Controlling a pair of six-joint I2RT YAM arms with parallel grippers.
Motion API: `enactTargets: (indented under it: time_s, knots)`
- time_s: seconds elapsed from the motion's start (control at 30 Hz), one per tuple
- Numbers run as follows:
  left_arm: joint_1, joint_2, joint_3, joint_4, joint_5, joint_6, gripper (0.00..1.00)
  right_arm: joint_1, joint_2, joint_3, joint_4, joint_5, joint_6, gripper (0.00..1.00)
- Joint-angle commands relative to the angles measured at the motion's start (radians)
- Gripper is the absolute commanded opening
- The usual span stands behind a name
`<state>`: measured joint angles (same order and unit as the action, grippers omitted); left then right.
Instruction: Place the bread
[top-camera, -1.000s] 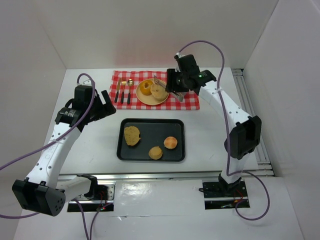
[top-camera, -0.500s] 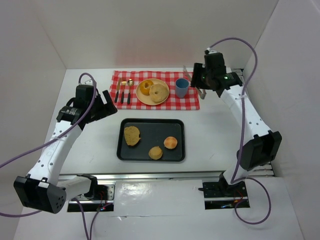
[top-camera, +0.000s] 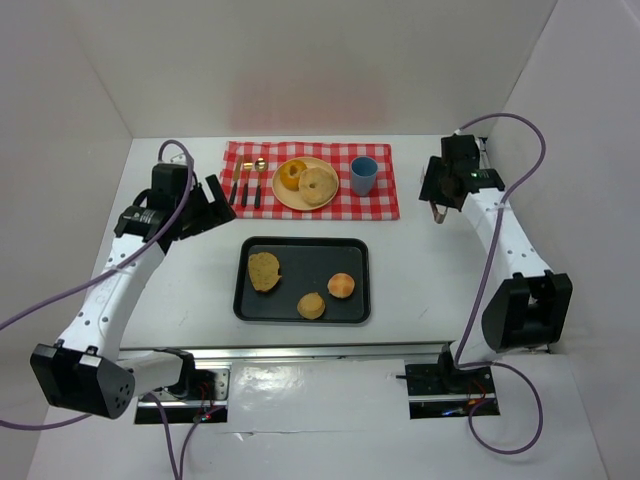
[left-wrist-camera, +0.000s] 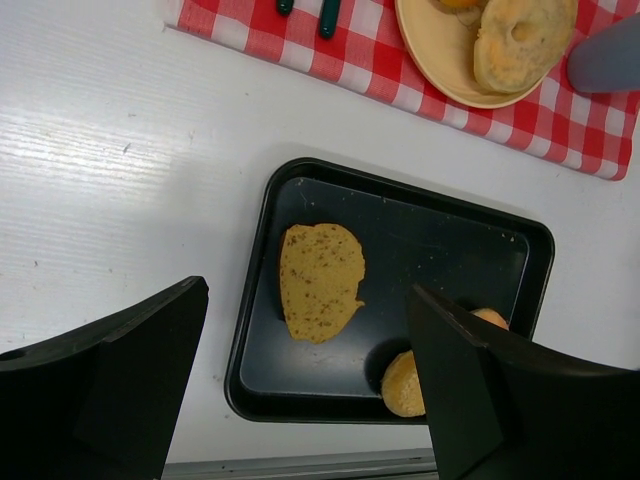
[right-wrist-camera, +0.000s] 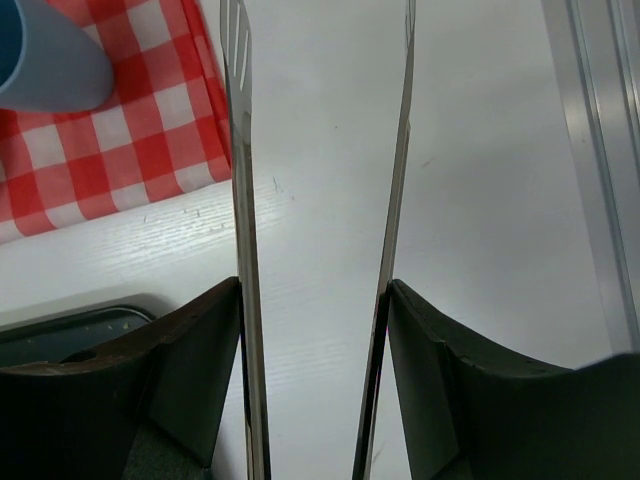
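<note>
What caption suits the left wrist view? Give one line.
Open left fingers hover above a black tray holding flat bread and two rolls, bagel beyond on checkered cloth.

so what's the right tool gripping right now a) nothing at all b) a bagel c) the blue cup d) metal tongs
d: in the right wrist view the two metal blades of the tongs run out from between the fingers of the right tool, and nothing sits between the blades.

Light fell bright and even from above; the white worktop (top-camera: 420, 270) glared faintly, shadows soft, focus mostly sharp.
</note>
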<state>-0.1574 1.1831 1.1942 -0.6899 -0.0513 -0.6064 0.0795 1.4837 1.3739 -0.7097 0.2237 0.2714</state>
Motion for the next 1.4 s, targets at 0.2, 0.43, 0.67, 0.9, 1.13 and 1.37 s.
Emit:
enactTargets:
  time_s: [0.2,0.43,0.67,0.9,1.13,1.37]
  knots:
    - [0.007,0.030,0.047,0.039,0.044,-0.004,0.93,-0.017,0.058,-0.016,0.219,0.072,0.042,0.66]
    - [0.016,0.030,0.065,0.029,0.015,0.017,0.93,-0.017,0.225,0.017,0.348,0.101,0.042,0.66]
    - [0.025,0.021,0.065,0.018,0.004,0.027,0.93,-0.017,0.325,0.022,0.458,0.146,0.051,0.66]
    - [0.035,0.021,0.065,0.018,0.004,0.036,0.93,-0.017,0.466,0.025,0.549,0.137,0.066,0.81]
    - [0.044,0.012,0.065,0.009,0.004,0.045,0.93,0.002,0.411,0.180,0.363,0.241,0.101,1.00]
    - [0.044,0.012,0.076,0.009,0.004,0.045,0.93,0.002,0.280,0.192,0.142,0.348,0.192,1.00]
